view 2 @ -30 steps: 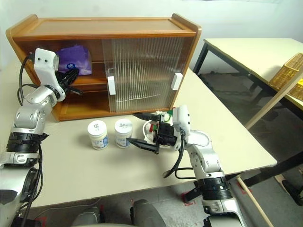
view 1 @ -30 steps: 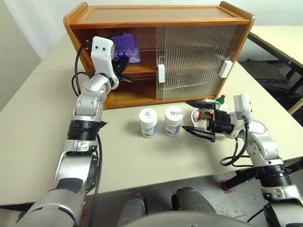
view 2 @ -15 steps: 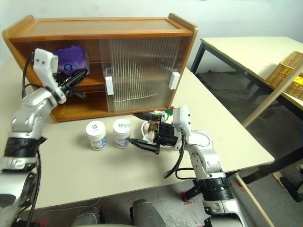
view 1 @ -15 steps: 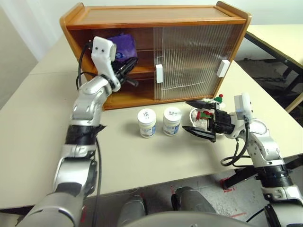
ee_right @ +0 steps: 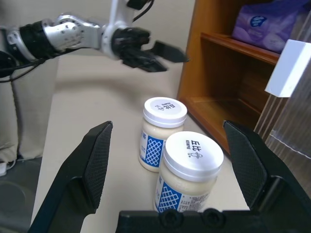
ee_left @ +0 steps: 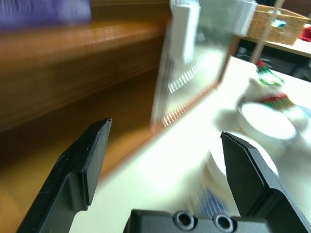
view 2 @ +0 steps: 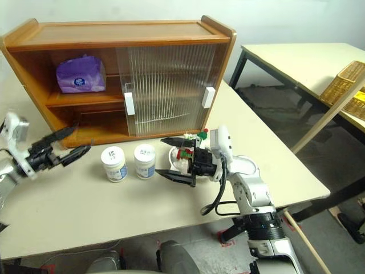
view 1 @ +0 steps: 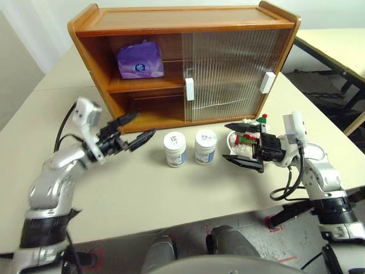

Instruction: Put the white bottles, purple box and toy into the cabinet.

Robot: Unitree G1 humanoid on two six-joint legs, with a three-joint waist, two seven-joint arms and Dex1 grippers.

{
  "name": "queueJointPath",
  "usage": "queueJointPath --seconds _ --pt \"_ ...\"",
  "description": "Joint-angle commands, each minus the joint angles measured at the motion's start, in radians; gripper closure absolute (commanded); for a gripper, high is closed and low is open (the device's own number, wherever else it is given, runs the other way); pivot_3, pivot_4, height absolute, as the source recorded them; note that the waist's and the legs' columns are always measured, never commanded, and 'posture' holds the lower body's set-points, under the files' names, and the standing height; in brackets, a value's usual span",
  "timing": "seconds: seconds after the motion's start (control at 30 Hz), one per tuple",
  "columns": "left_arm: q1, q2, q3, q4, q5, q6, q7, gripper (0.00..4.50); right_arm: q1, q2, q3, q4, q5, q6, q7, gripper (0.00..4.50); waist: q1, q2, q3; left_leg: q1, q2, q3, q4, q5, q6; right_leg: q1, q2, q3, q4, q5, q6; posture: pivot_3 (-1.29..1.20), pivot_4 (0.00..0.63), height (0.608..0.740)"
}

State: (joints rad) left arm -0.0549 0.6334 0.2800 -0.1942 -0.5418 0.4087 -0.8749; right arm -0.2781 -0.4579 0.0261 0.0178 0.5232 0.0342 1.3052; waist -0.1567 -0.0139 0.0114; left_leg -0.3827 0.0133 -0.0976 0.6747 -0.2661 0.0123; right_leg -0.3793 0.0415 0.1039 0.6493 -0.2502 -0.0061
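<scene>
The purple box [view 1: 140,60] lies on the upper shelf in the open left half of the cabinet [view 1: 171,17]. Two white bottles [view 1: 175,149] [view 1: 205,146] stand side by side on the table before the cabinet. My left gripper [view 1: 142,124] hovers open and empty over the table, left of the bottles and pointing at them. Right of the bottles my right gripper [view 1: 239,144] is open and aimed at them, nothing between its fingers. The toy [view 1: 248,138] sits just behind it, in a dish. The right wrist view has both bottles [ee_right: 190,170] ahead.
The ribbed sliding doors [view 1: 228,68] cover the cabinet's right half. A shiny dish [ee_left: 267,121] holds the toy. The table's front edge [view 1: 188,220] runs close below the arms. A second table [view 2: 296,63] and a wicker basket [view 2: 348,85] stand off to the right.
My left gripper let go of the purple box on the upper shelf, opened, and drew back and down out of the cabinet to the table. The right arm stayed put.
</scene>
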Motion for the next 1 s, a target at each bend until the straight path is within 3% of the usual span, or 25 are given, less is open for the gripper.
queueJointPath --seconds 0.03,0.3,0.67,1.0 --pt "0.079 0.032 -0.030 -0.011 0.039 -0.028 -0.036 0.04 -0.014 -0.006 0.008 0.014 0.004 0.011 0.012 0.00 0.002 0.003 -0.002 0.000 0.000 0.000 0.000 0.000 0.000 0.000 0.000 0.000 0.000 0.000 0.000 -0.19 0.000 0.740" --pt "0.161 0.028 -0.111 -0.007 0.087 -0.118 -0.090 0.04 -0.011 0.000 0.011 0.000 0.003 0.021 0.005 0.00 0.005 0.007 -0.005 -0.003 0.001 0.000 -0.001 -0.002 -0.002 -0.005 -0.001 0.000 0.000 0.001 -0.003 -0.19 0.000 0.740" --pt "0.099 -0.046 -0.276 0.099 0.201 -0.160 -0.046 0.04 -0.007 0.009 0.018 -0.004 -0.004 0.018 -0.007 0.00 0.005 0.011 -0.007 -0.005 0.001 0.000 -0.001 -0.002 -0.003 -0.007 -0.001 -0.001 0.000 0.002 -0.004 -0.20 0.000 0.740" --pt "0.058 -0.093 -0.332 0.180 0.251 -0.184 -0.016 0.04 -0.001 0.002 0.014 -0.011 -0.006 0.019 -0.012 0.00 0.004 0.012 -0.007 -0.006 0.002 0.001 -0.002 -0.002 -0.002 -0.005 -0.001 -0.001 0.001 0.002 -0.005 -0.21 0.000 0.740"
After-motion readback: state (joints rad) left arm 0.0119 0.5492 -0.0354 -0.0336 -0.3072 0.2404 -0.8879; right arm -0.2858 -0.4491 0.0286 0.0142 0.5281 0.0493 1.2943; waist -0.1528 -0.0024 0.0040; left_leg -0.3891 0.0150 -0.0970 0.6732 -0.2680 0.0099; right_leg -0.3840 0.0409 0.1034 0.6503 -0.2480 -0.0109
